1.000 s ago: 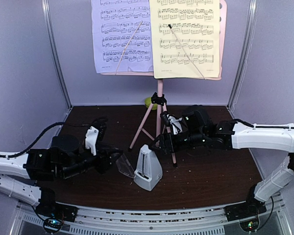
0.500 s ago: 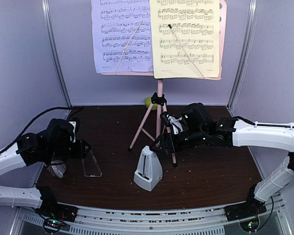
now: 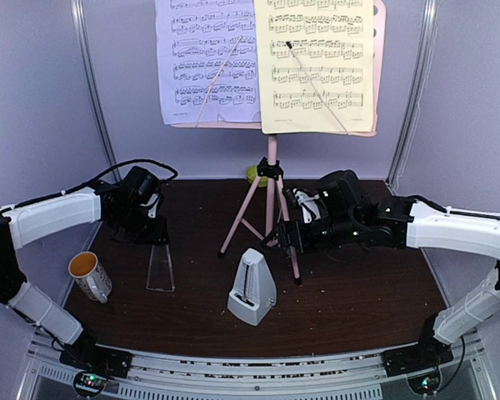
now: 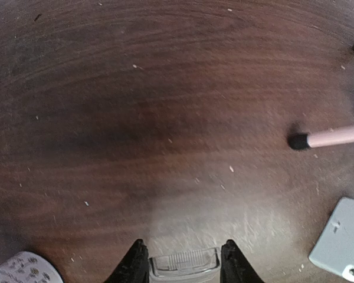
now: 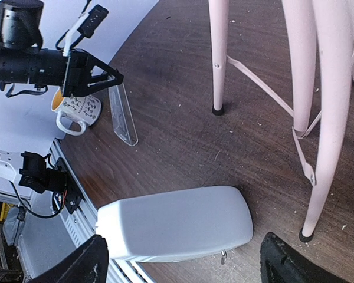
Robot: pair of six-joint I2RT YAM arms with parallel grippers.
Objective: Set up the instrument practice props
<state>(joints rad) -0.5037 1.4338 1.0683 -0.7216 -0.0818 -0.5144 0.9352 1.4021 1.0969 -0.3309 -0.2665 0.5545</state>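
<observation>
The left gripper [image 3: 156, 236] pinches the top of the clear metronome cover [image 3: 160, 268], still moving it at a tilt. The right gripper [image 3: 285, 240] has fingers spread wide near the grey metronome [image 3: 252, 287].

Metronome [image 3: 252, 287] before stand [image 3: 272, 158]; cover [image 3: 160, 268] left of metronome; mug [image 3: 92, 277] left of cover; pages [image 3: 208, 58] on stand.

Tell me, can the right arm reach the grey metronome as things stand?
Probably yes. The right gripper hangs open just behind the grey metronome with nothing between them; only the pink tripod leg stands close alongside.
</observation>
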